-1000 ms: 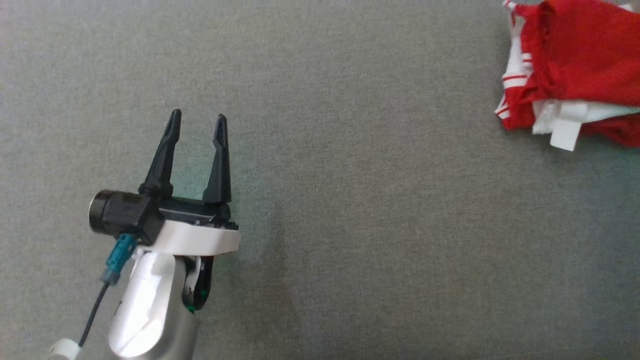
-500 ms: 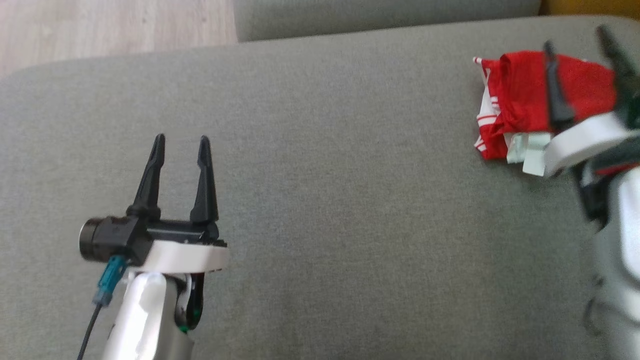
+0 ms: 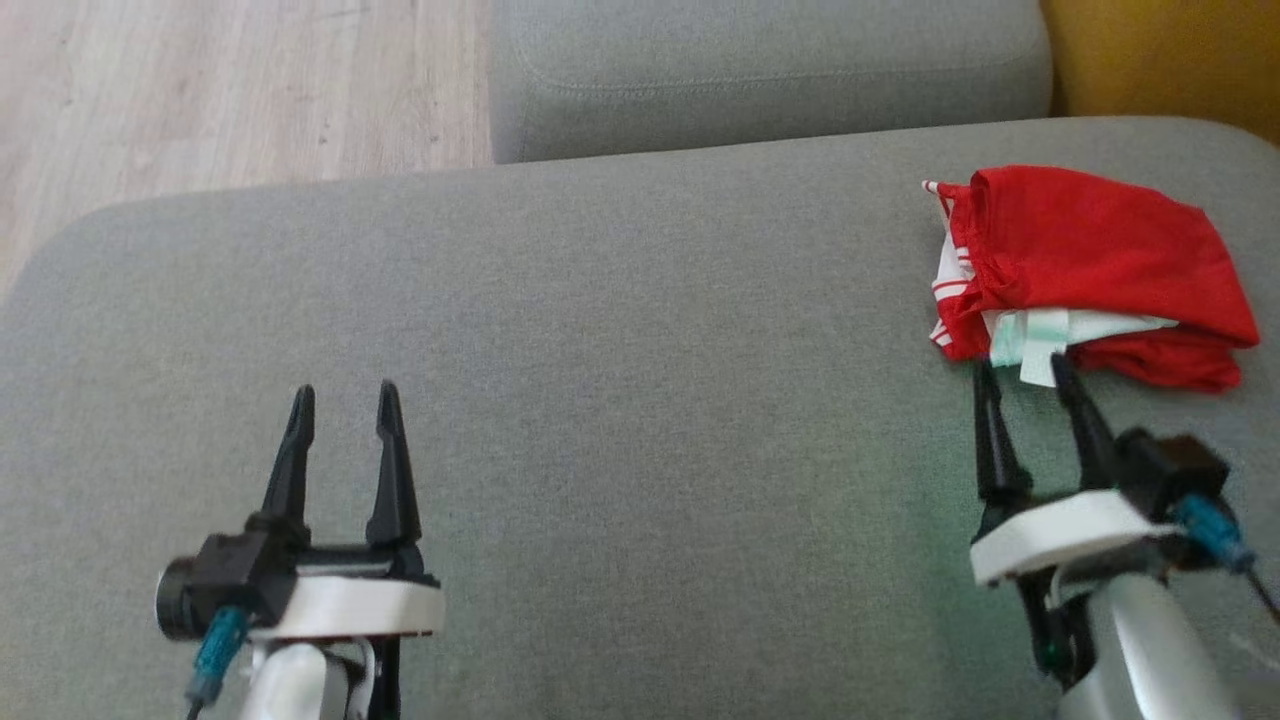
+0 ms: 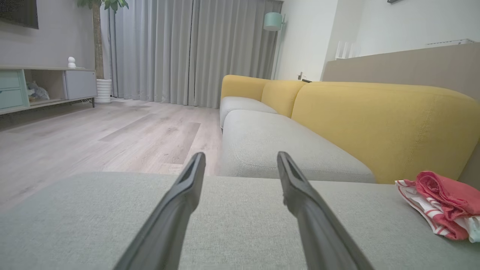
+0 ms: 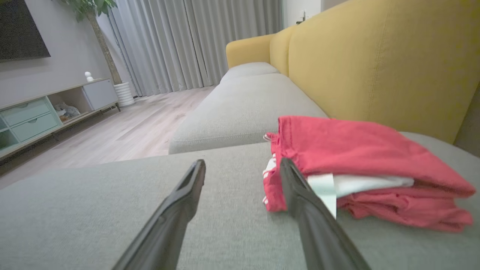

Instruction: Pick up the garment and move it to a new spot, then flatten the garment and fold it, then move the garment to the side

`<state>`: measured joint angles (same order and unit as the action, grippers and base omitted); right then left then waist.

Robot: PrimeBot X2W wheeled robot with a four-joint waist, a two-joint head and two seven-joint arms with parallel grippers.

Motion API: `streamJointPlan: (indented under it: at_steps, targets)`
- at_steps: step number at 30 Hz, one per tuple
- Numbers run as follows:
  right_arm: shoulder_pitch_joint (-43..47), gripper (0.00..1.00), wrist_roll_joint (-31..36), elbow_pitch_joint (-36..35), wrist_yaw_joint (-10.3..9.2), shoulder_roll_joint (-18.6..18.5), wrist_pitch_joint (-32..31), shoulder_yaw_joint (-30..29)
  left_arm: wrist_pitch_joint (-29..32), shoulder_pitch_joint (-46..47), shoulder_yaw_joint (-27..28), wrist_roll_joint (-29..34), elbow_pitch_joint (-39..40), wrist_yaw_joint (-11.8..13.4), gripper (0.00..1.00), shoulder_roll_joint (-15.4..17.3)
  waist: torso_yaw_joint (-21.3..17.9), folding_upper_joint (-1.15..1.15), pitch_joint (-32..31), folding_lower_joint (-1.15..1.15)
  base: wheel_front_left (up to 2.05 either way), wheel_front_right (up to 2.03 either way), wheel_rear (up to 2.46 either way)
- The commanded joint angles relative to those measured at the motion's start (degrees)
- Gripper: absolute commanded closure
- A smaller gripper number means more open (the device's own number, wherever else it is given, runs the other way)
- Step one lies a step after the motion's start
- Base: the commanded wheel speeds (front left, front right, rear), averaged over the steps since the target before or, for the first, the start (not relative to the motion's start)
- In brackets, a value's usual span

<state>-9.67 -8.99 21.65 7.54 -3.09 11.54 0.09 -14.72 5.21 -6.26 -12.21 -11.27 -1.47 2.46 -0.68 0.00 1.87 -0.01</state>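
The head camera had tilted up, bringing the cushion's point(image 3: 640, 330) far edge and the floor into view. The right gripper point(image 3: 1022, 365), over the garment point(image 3: 1090, 250) half a second before, had drawn back just short of its near edge, jaws released and empty. The left gripper point(image 3: 345, 390) gaped likewise near the front-left. The garment lay folded by the far right corner, so the task looked finished.

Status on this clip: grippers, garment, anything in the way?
Left gripper open, empty, over grey cushion. Right gripper open, tips at near edge of folded red garment, not gripping. No obstruction seen.
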Motion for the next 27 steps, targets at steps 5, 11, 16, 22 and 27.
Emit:
streamJointPlan:
  at_steps: [5,11,16,22,27]
  targets:
    - [-0.4,0.00,-0.8,0.3,-0.05,0.2,2.5,0.8,-0.3,0.2,1.9,-4.1,0.5,1.5,0.00,0.4,0.4,0.00,-1.2,0.01,0.00,0.00,0.00]
    - [0.1,0.00,0.2,0.5,-0.05,0.2,3.2,0.9,-0.3,-0.4,2.0,-5.0,0.2,1.4,0.00,0.4,0.6,0.00,-1.7,0.01,0.00,0.00,0.00]
    - [0.3,0.00,0.5,0.4,-0.05,0.2,3.3,1.6,-0.3,-0.4,1.7,-6.4,-0.9,1.1,0.00,0.4,1.0,0.00,-1.6,0.01,0.00,0.00,0.00]
    - [0.2,0.00,0.8,0.4,-0.05,0.2,3.4,2.3,-0.3,0.2,1.9,-6.5,-0.9,1.1,0.00,0.4,1.2,0.00,-1.1,0.01,0.00,0.00,0.00]
    - [-0.1,0.00,1.0,0.6,-0.05,0.2,3.4,2.4,-0.3,0.5,1.9,-6.8,-1.4,0.5,0.00,0.4,1.2,0.00,-0.9,0.01,0.00,0.00,0.00]
